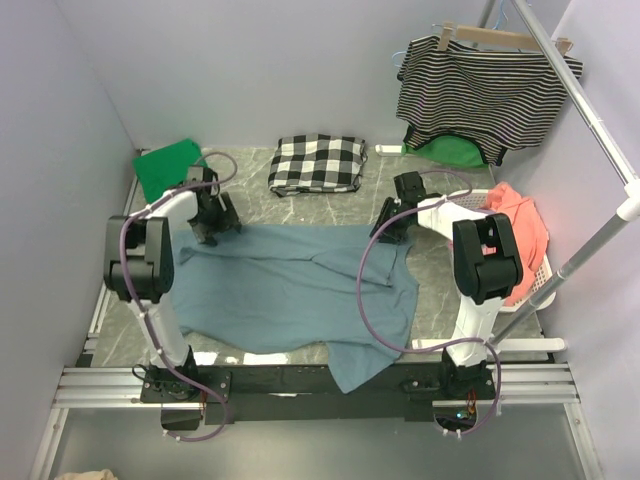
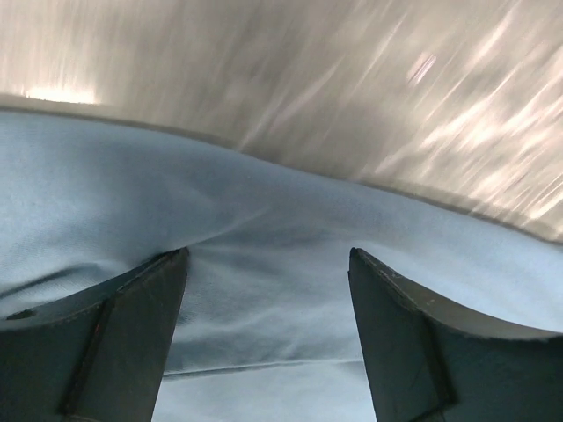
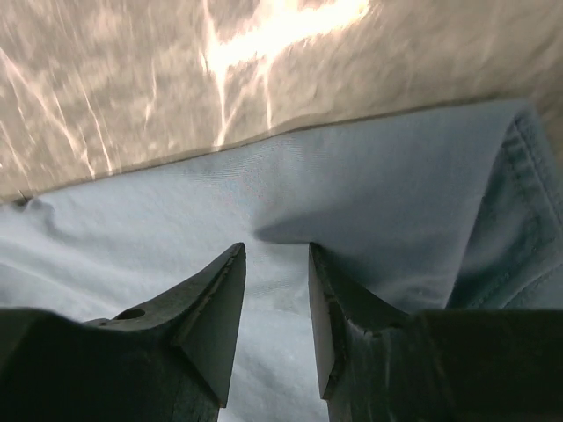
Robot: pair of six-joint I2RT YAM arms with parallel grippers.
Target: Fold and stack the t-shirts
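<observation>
Pale lilac walls close you in on three sides, and the grey marble-patterned tabletop fills the floor of the booth. In both wrist views its veined surface shows as a glossy, blurred band beyond the cloth.

The large slate-blue cotton t-shirt lies spread across the middle of the tabletop. It is rumpled, and one part spills over the near edge at 6 o'clock. The bright green t-shirt sits in the corner at 10 o'clock, well apart from the blue one.

A folded black-and-white checked cloth rests at 12 o'clock near the far wall. Towards 2 o'clock a black-and-white striped top hangs from a wooden hanger on a white rail. At 3 o'clock a white basket holds a coral cloth.

Your left gripper is down at the blue shirt's far edge at 10 o'clock. Its fingers are spread wide and the tips rest on the fabric. Your right gripper is at the shirt's far edge at 2 o'clock, beside a stitched hem. Its fingers stand only narrowly apart, blue cloth shows through the gap, and a small pucker lies just beyond the tips.
</observation>
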